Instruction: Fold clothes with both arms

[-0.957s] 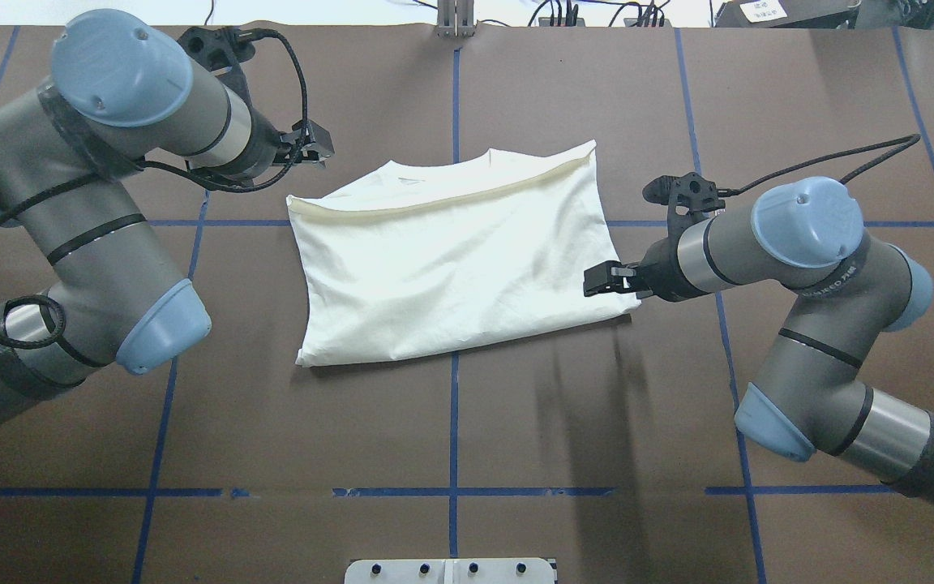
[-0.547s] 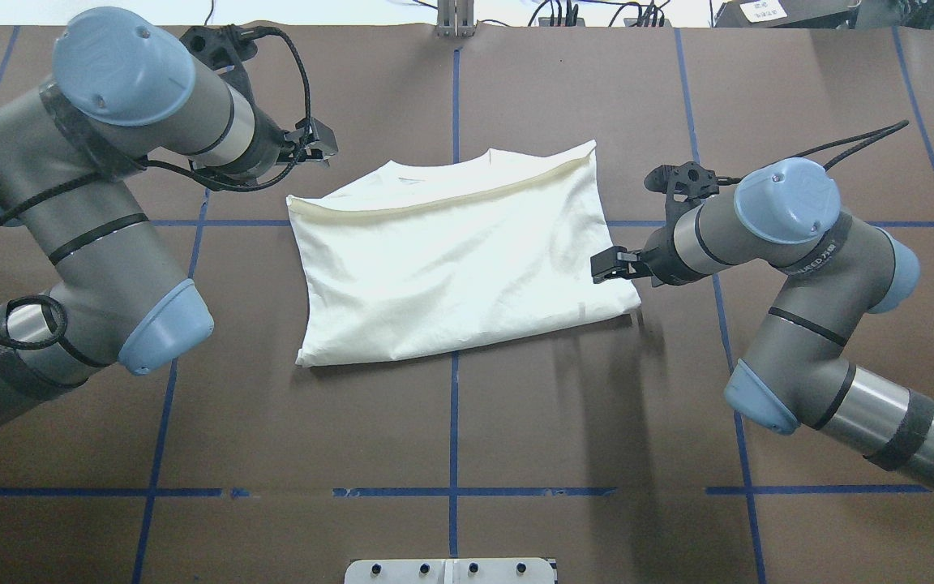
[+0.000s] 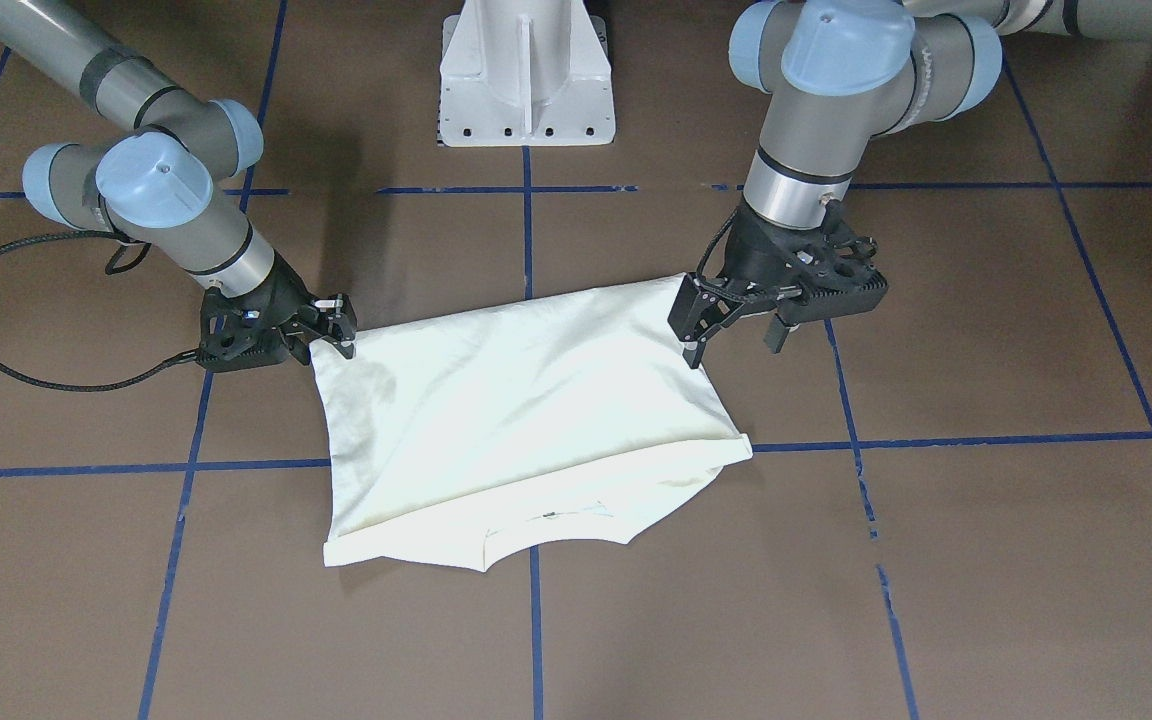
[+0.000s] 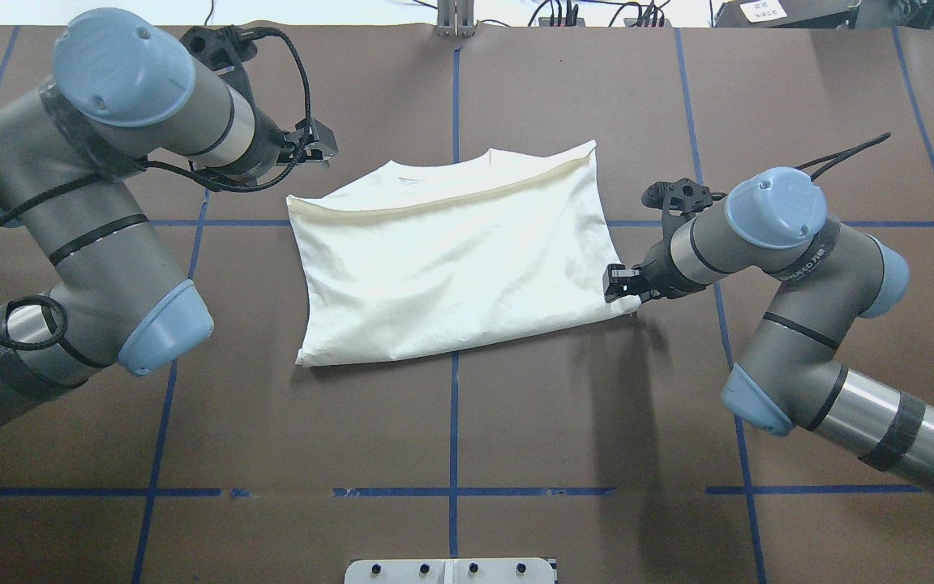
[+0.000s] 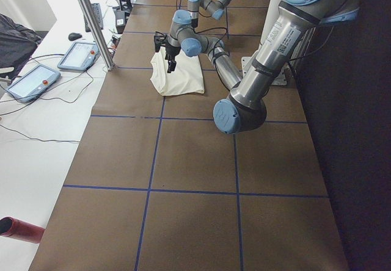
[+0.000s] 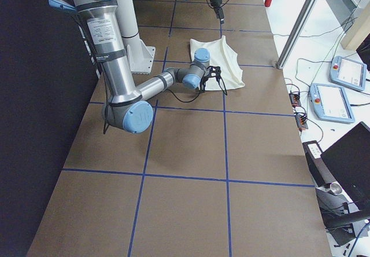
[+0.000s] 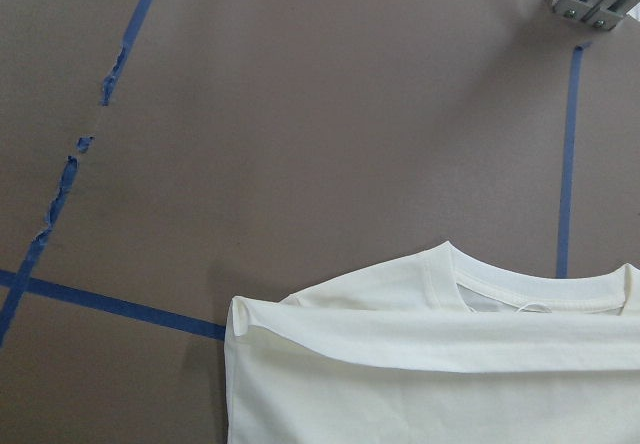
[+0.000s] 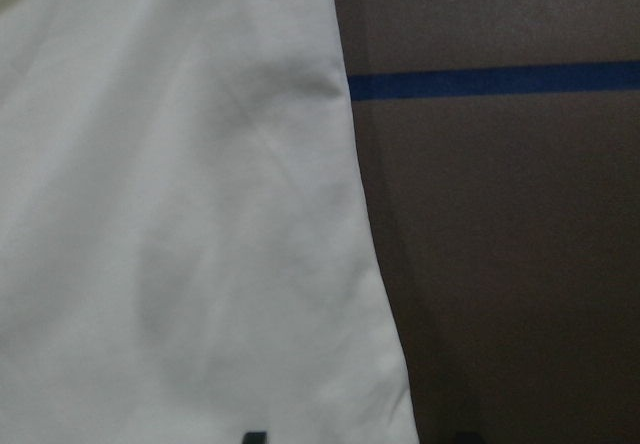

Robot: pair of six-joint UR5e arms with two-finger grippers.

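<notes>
Cream T-shirt (image 4: 451, 268) lies centrally on the worktop (image 4: 451, 422), already folded hem-to-collar, plain side up; right hand (image 4: 614, 284), spread, straddles its edge, left hand (image 3: 734, 340), spread, hovers off the collar-side corner, so probably one crosswise fold remains.

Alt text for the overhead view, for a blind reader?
A folded cream T-shirt lies flat mid-table, collar farthest from the robot. The right gripper is at its near right corner, the left gripper by its far left corner.
</notes>
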